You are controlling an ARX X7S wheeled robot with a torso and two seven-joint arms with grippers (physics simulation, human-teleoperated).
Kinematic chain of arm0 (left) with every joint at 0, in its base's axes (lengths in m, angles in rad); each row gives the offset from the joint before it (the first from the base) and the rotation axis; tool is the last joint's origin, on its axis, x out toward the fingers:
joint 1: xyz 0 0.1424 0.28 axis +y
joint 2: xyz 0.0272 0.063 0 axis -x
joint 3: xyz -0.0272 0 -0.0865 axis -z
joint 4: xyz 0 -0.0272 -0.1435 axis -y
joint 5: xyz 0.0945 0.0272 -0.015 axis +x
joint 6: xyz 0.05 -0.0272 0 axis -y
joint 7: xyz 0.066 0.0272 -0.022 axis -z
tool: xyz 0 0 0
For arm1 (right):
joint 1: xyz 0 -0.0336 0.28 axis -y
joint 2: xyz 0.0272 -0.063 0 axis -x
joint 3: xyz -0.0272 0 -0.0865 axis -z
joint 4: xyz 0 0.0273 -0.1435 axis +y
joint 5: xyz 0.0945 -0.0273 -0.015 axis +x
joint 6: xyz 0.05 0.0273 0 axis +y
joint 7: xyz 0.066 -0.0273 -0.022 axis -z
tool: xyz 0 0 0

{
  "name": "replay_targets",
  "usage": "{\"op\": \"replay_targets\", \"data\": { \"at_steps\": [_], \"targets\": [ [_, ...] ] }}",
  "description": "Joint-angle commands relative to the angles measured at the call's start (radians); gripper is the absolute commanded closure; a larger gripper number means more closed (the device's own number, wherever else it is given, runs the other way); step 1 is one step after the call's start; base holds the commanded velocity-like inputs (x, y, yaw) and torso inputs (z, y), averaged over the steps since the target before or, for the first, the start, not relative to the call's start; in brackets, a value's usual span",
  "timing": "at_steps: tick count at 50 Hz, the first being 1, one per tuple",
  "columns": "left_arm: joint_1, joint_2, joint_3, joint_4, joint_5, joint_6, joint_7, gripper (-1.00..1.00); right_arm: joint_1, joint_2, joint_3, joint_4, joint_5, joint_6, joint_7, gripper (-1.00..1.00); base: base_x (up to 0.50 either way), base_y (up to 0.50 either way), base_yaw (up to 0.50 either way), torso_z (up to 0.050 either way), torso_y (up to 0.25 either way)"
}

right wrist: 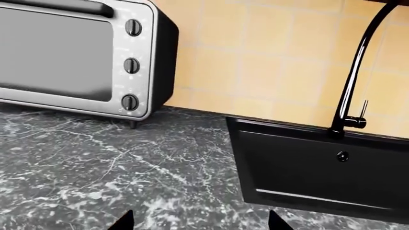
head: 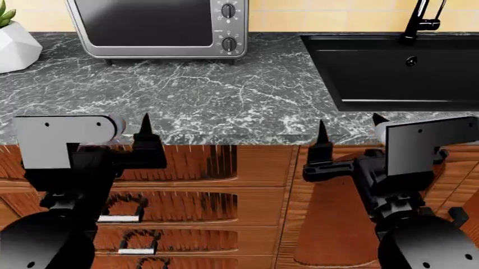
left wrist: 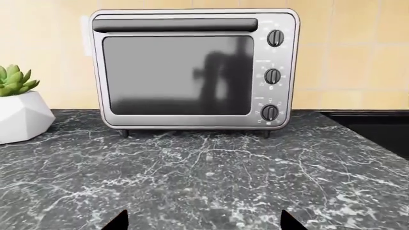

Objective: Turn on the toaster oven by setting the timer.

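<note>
The toaster oven (left wrist: 191,69) is a silver box with a dark glass door, standing at the back of the counter against the tiled wall. Three black knobs run down its right side: top (left wrist: 275,38), middle (left wrist: 272,75), bottom (left wrist: 269,112). Their numerals are too small to read, so I cannot tell which is the timer. The oven also shows in the head view (head: 157,25) and the right wrist view (right wrist: 76,57). My left gripper (left wrist: 204,223) (head: 120,130) and my right gripper (right wrist: 199,223) (head: 349,126) are both open and empty at the counter's front edge, far from the oven.
A white faceted pot with a succulent (left wrist: 19,115) (head: 15,47) stands left of the oven. A black sink (head: 389,67) (right wrist: 319,172) with a black faucet (right wrist: 355,81) lies to the right. The dark marble counter (head: 210,95) has wooden drawers (head: 224,196) below.
</note>
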Motion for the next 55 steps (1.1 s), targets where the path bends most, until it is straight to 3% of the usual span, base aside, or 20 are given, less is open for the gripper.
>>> {"op": "replay_targets", "data": {
  "at_steps": [1,4,19,34,55],
  "targets": [
    [-0.199,-0.039,-0.067,-0.012,-0.195,-0.193,-0.096,-1.0,0.196,0.006,0.009,-0.011,0.034,0.218,0.011,-1.0,0.0,0.0,0.0,0.0,0.0],
    [-0.232,-0.064,-0.069,-0.049,-0.251,-0.189,-0.146,-1.0,0.219,0.007,0.005,-0.003,0.033,0.222,0.016,-1.0,0.0,0.0,0.0,0.0,0.0],
    [-0.402,-0.129,-0.027,-0.182,-0.282,-0.172,-0.176,-1.0,0.38,-0.015,0.028,0.143,0.041,0.234,0.01,-1.0,0.0,0.0,0.0,0.0,0.0],
    [-0.443,-0.135,-0.017,-0.286,-0.283,-0.132,-0.2,-1.0,0.433,-0.026,0.044,0.207,0.041,0.223,0.022,-1.0,0.0,0.0,0.0,0.0,0.0],
    [-0.415,-0.137,-0.026,-0.269,-0.317,-0.109,-0.231,-1.0,0.423,-0.02,0.041,0.219,0.042,0.198,0.039,-1.0,0.0,0.0,0.0,0.0,0.0]
  ]
}}
